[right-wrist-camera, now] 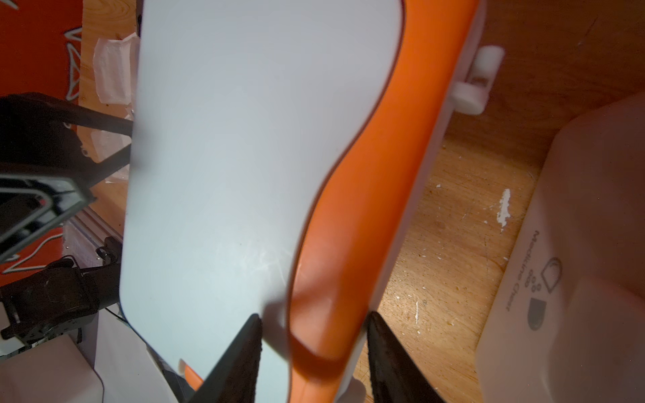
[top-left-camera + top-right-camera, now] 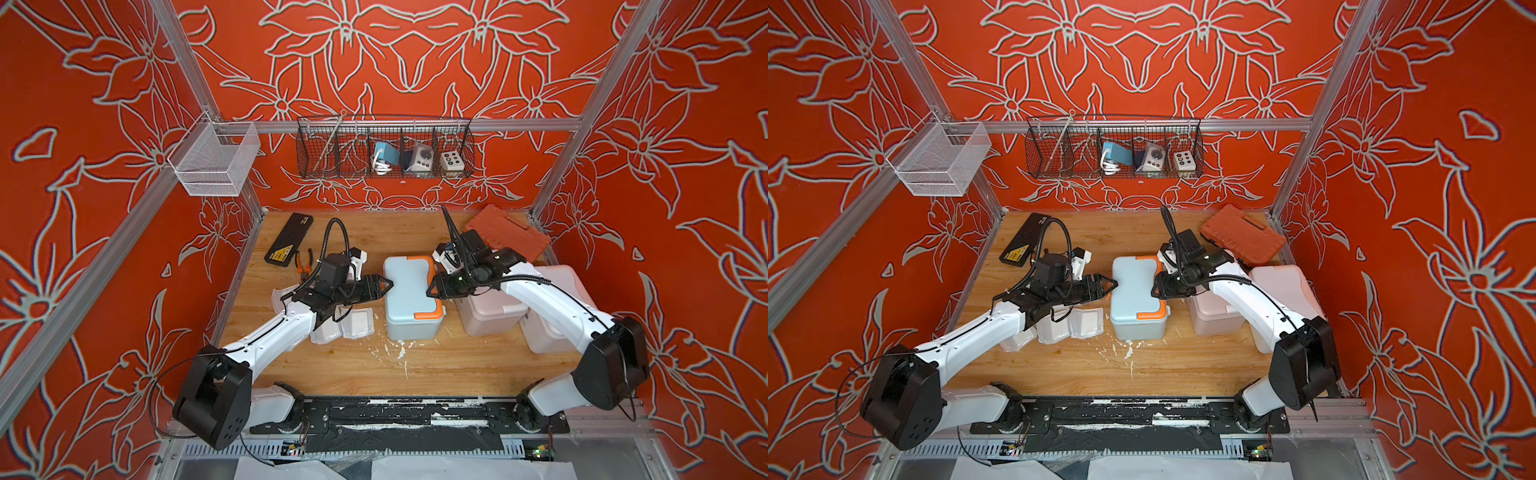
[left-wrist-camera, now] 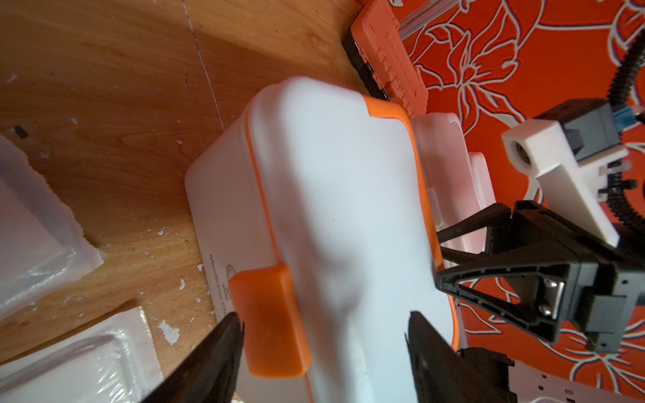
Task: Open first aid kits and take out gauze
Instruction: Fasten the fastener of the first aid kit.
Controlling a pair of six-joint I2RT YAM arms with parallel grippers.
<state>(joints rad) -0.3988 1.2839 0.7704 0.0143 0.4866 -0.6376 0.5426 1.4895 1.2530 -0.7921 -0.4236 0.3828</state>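
I am opening the blue-grey kit [image 2: 409, 291]: right end effector [image 1: 314, 315] gripping its handle [image 1: 349, 209], left end effector [image 3: 324, 314] spread wide, needing the latch [image 3: 270, 321] lifted.

Gauze packets [image 2: 359, 324] partly beneath the left arm [image 2: 270, 332], possibly more underneath; rightmost kit [image 2: 561, 278] largely behind the right arm [image 2: 548, 303].

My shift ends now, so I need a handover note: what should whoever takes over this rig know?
Left gripper: open, fingers beside the orange latch of the blue-grey plastic first aid kit.
Right gripper: shut on that kit's orange lid trim.
Pale pink kit and white kit: lids down, right of the blue-grey one.
Done: several white gauze packets in clear wrap lie on the wooden table, left of that kit.
Left: blue-grey kit is shut; the others' contents are unseen.
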